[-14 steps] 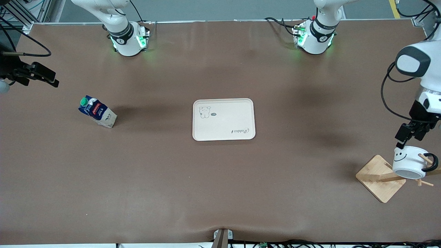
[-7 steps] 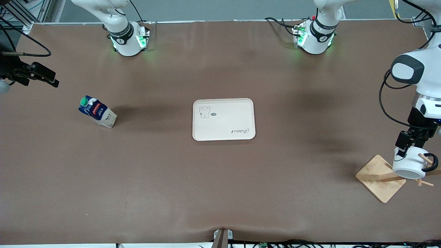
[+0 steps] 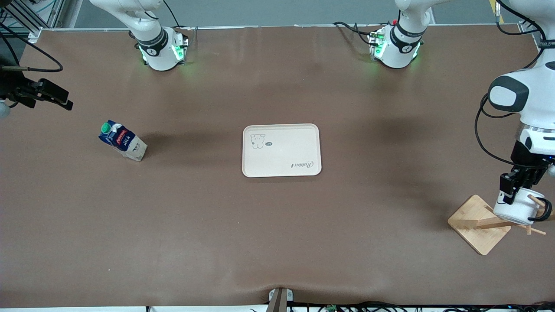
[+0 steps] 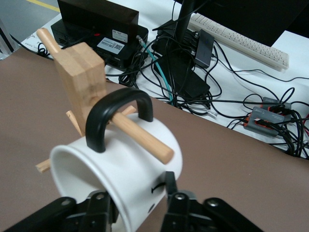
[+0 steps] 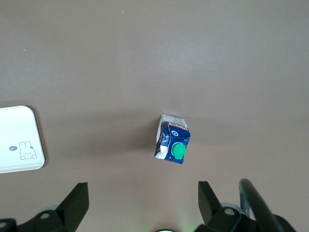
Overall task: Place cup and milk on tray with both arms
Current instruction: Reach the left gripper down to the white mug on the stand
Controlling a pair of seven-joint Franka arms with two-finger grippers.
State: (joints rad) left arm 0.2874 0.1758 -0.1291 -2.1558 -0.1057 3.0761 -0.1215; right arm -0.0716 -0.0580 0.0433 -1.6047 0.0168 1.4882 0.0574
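Brown counter (image 3: 277,242): carries every item listed.

Cream rectangular tray with rounded corners (image 3: 282,150): lies flat mid-counter, long axis running between the two arms' ends; bear drawing toward the right arm's end.

Square wooden rack base with pegs (image 3: 477,225): stands at the left arm's end.

Small dark blue gable-top milk carton (image 3: 122,141): stands upright toward the right arm's end, green cap uppermost.

Small white cup with black handle (image 3: 516,210): hangs on a rack peg (image 4: 142,137) through its handle, axis near horizontal, mouth facing away from the front camera.

Left claw (image 4: 137,208): fingers set on either side of the cup's wall, closing on it.

Right claw (image 5: 142,200): spread wide, empty, above the carton; this arm waits.
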